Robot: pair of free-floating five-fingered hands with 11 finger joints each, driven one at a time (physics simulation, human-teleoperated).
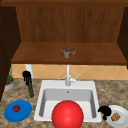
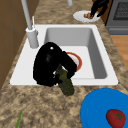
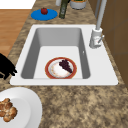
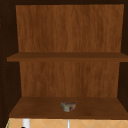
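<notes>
A dark green bottle (image 1: 30,89), a blue plate (image 1: 21,113) (red tomato (image 1: 16,108) on it), speckled brown counter (image 1: 110,93).

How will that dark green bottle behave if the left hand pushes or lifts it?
Tall, narrow bottle standing upright on the counter: probably tips easily if pushed near its top. The left hand curls round its upper end, so a lift may swing. It looks rigid, and would likely roll once down.

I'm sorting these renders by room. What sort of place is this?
A kitchen, most likely: a white sink with a faucet set in a speckled stone counter, plates of food beside it, and wooden shelves above.
</notes>
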